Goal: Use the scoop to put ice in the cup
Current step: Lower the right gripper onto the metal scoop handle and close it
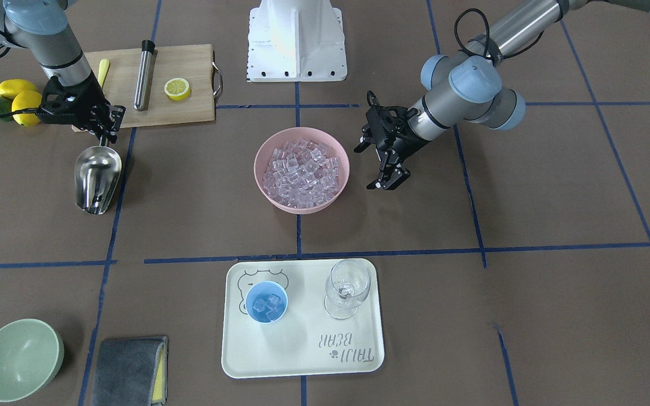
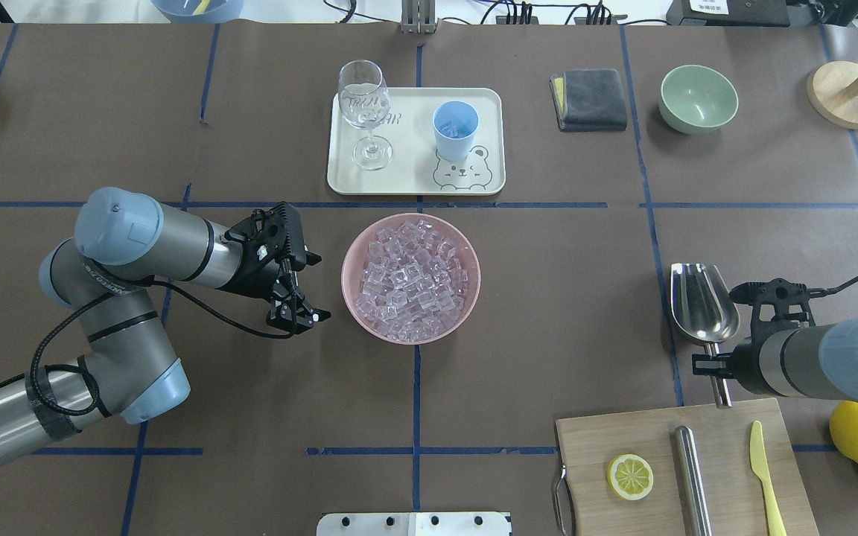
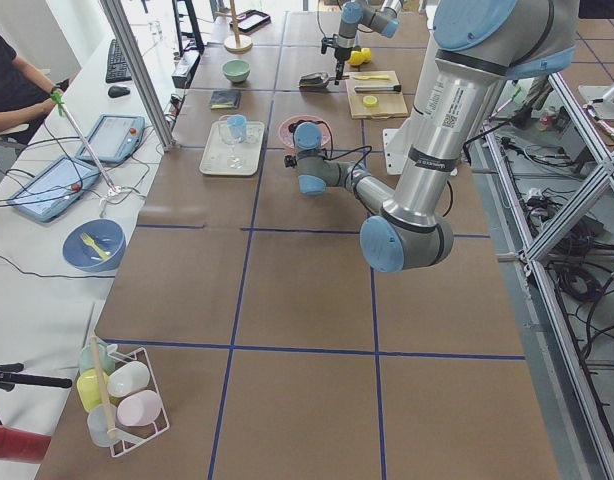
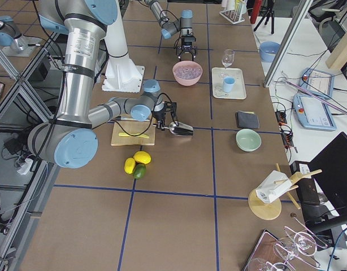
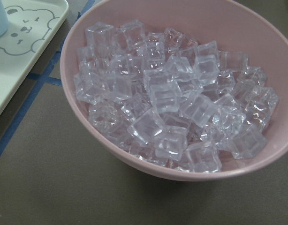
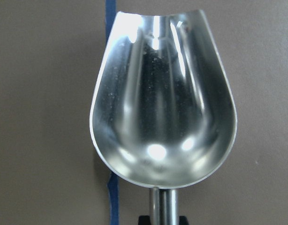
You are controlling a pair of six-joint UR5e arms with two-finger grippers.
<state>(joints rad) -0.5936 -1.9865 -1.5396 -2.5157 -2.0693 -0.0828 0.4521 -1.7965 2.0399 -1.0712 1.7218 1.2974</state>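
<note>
Some ice in, scoop empty, more rounds to go.
The light-blue cup (image 1: 253,313) on the tray (image 1: 302,355) holds only a few cubes, while the ice (image 1: 302,169) is heaped in the pink bowl (image 1: 258,169). My right gripper (image 1: 102,132) looks to have its fingers still closing on the handle of the scoop (image 1: 97,180), which is empty and low over the desk (image 1: 528,197), well apart from the bowl. The left gripper (image 1: 374,164) waits beside the bowl, fingers apart. I'd judge this partly done.

The cream tray (image 1: 280,352) reads "BEAR" beside a less clear word.
</note>
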